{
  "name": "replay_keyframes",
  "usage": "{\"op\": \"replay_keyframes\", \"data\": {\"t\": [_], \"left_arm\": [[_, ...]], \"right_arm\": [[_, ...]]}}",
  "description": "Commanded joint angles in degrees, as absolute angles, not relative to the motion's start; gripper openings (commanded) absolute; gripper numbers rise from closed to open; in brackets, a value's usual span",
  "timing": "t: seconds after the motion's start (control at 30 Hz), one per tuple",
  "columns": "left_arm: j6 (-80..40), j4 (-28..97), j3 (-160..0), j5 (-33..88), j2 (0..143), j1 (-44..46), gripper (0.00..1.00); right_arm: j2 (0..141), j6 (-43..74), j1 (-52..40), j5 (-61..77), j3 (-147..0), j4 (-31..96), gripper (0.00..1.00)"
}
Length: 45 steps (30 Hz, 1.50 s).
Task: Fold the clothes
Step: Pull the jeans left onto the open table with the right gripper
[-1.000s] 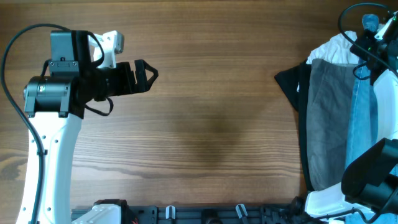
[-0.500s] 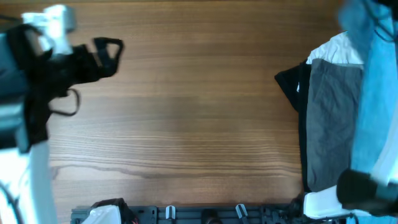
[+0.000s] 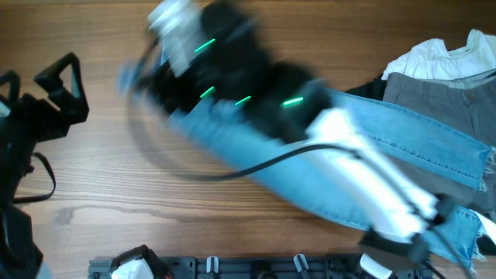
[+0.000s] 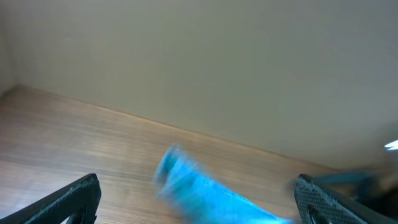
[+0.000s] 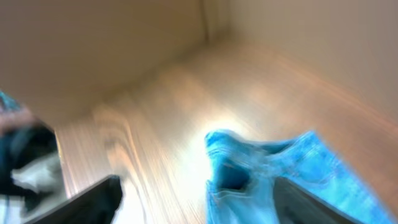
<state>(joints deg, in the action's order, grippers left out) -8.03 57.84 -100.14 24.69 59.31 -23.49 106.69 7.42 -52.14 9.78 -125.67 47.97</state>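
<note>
Spreading out judged as the step in hand, no fold made yet. Jeans being flung slantwise over desk, from left of centre to right edge, frayed hem at right, partly under blurred right arm. Right fingers apart in wrist view, denim between them, no pinch visible. Left fingers wide apart, empty, near desk's left edge. Grey trousers, white top and black garment piled far right. Next, probably: flatten and square jeans, then grip hem or waistband.
</note>
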Motion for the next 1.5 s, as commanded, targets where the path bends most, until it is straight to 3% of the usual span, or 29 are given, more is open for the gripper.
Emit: {"op": "replay_keyframes", "data": {"t": [0.0,0.03,0.23,0.43,0.53,0.57,0.63,0.77,0.83,0.93,1.07,1.3,1.37,1.47], "left_arm": [[-7.5,57.6,-100.6,22.7,58.0,-24.4,1.00],[-7.5,57.9,-100.6,22.7,58.2,-24.4,1.00],[-4.2,65.3,-100.5,26.6,65.6,-20.4,0.96],[4.1,71.0,-100.4,26.5,82.0,-9.4,0.66],[7.7,69.3,-100.4,24.4,92.9,-5.0,0.43],[7.6,68.6,-100.4,23.3,95.4,-4.4,0.43],[5.3,66.0,-100.4,20.2,101.6,-3.8,0.58],[2.1,59.4,-100.4,18.1,113.8,-4.5,0.63],[2.2,56.9,-100.4,17.8,118.0,-4.8,0.76],[2.4,53.0,-100.4,16.4,123.4,-5.3,0.84],[2.7,47.7,-100.4,16.4,128.9,-5.3,0.83],[2.7,42.1,-100.4,16.4,132.0,-5.4,0.67],[2.7,41.8,-100.4,16.4,132.3,-5.4,0.54],[2.7,42.0,-100.4,16.4,133.5,-5.4,0.22]], "right_arm": [[107.3,6.2,-54.8,-5.9,-126.1,49.5,0.91],[106.6,6.3,-54.6,-7.1,-126.1,49.5,0.95],[97.4,11.5,-46.6,-8.6,-126.2,50.1,0.96],[89.6,17.8,-35.6,-8.6,-126.2,54.0,0.94],[87.8,18.2,-31.4,-8.6,-126.2,57.5,0.94],[87.5,18.2,-30.7,-8.6,-126.2,58.4,0.94],[87.1,18.2,-29.2,-8.6,-126.2,61.5,0.94],[87.6,18.2,-27.0,-8.6,-126.1,67.9,0.94],[88.0,18.2,-26.7,-8.7,-126.1,69.8,0.94],[88.6,18.2,-26.3,-9.4,-126.1,71.6,0.94],[89.3,18.1,-26.2,-9.7,-126.1,72.2,0.94],[90.6,18.1,-26.2,-10.3,-126.0,73.7,0.94],[90.8,18.2,-26.2,-10.7,-126.0,73.8,0.94],[90.8,18.2,-26.2,-11.0,-126.0,73.8,0.94]]}}
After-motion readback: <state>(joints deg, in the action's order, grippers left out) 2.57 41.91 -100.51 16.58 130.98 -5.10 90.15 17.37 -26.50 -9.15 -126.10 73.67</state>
